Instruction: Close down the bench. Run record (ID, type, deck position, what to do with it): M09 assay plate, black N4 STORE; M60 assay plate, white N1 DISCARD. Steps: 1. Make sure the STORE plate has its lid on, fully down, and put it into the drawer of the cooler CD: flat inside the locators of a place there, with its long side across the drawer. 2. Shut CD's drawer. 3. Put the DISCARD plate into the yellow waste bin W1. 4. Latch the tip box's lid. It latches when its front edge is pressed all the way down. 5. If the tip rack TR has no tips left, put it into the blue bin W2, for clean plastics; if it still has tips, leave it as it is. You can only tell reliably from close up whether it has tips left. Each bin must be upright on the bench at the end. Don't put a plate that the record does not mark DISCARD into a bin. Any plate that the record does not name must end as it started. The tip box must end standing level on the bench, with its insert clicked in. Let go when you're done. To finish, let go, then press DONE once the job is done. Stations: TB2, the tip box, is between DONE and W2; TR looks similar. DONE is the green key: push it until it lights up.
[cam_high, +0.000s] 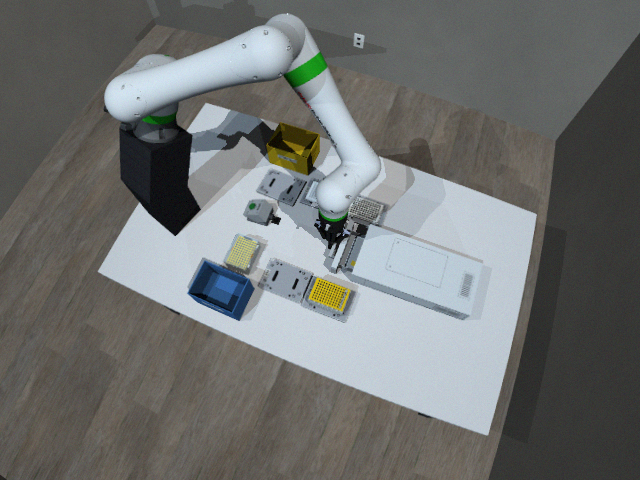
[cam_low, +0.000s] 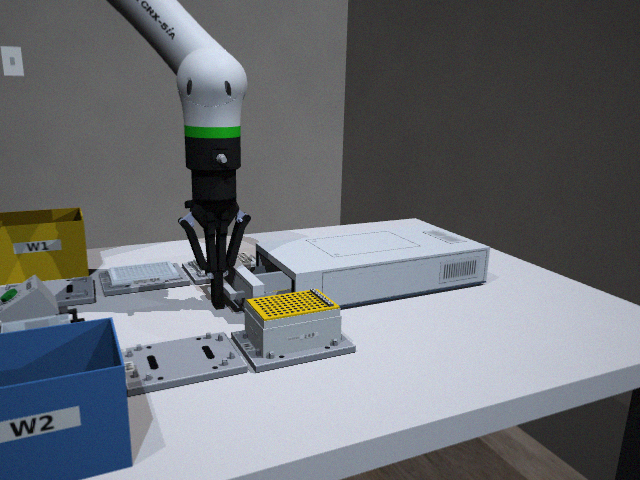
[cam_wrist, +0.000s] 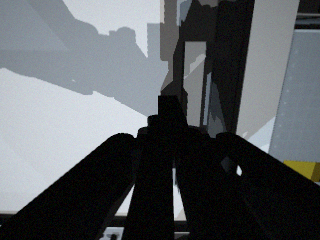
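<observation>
A white bench top (cam_low: 465, 372) on a wood floor carries the whole station. Nearest in the exterior view stands the blue bin W2 (cam_low: 56, 397), then a bare deck nest (cam_low: 180, 361) and the yellow-topped tip rack (cam_low: 292, 315) on its own nest.

Just behind the rack, the gripper (cam_low: 218, 302) hangs upright with its fingers clenched on nothing, tips low against the front panel of the drawer (cam_low: 253, 281) of the cooler CD (cam_low: 372, 263). The drawer stands only partly out. The black STORE plate is not visible; presumably it lies inside.

The step in hand looks like shutting that drawer. The risk is the tips riding over the panel's edge or pushing off-centre, which could skew the drawer and leave it ajar. The tip rack sits close beside the drawer's path.

Farther back, the white plate (cam_low: 142, 272) waits on its nest, with the yellow bin W1 (cam_low: 41, 242) beyond.
</observation>
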